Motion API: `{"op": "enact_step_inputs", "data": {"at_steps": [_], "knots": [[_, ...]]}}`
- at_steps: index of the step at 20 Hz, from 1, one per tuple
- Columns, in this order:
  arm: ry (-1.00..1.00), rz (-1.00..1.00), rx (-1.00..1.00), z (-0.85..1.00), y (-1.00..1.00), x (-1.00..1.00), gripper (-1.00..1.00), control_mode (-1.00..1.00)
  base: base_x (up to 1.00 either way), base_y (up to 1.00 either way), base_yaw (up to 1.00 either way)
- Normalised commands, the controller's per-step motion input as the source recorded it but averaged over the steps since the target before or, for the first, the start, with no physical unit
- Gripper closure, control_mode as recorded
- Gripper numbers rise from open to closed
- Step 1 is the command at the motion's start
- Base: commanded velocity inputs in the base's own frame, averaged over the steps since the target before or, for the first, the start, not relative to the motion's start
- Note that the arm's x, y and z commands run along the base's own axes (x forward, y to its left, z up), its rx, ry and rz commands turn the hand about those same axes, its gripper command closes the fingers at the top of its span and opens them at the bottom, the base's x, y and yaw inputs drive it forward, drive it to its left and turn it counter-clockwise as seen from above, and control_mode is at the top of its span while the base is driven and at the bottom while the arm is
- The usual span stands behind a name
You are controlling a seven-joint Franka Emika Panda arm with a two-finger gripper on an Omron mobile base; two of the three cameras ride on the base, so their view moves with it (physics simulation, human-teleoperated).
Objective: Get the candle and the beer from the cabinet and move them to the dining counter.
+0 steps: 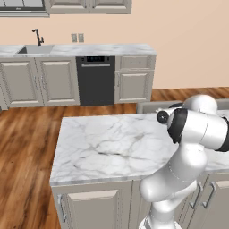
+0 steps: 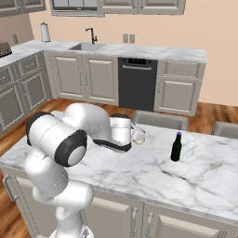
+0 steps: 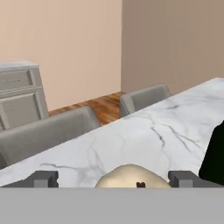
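Over the island (image 1: 103, 147) in the left base view, the arm's elbow bulks at right above bare marble. Right base view: the beer (image 2: 176, 147) stands upright on the top, well apart from the hand, and the candle (image 2: 138, 135) sits at the wrist's tip. Hand view: the gripper (image 3: 114, 178) is spread wide, finger tips either side of the candle, gripping nothing. My read: lift straight up and clear, without brushing candle or bottle.
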Motion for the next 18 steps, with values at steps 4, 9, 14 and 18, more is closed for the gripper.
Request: {"op": "enact_step_inputs", "data": {"at_steps": [4,9,14,18], "knots": [[-0.15,0.0,0.0,-0.23,0.19,-0.16,-1.0,-1.0,0.0,0.0,0.0],[-0.05,0.0,0.0,-0.48,0.01,-0.03,-1.0,-1.0,0.0,0.0,0.0],[-0.01,0.0,0.0,-0.53,0.0,-0.01,-1.0,-1.0,0.0,0.0,0.0],[-0.07,0.0,0.0,-0.63,0.0,-0.09,-1.0,-1.0,0.0,0.0,0.0]]}}
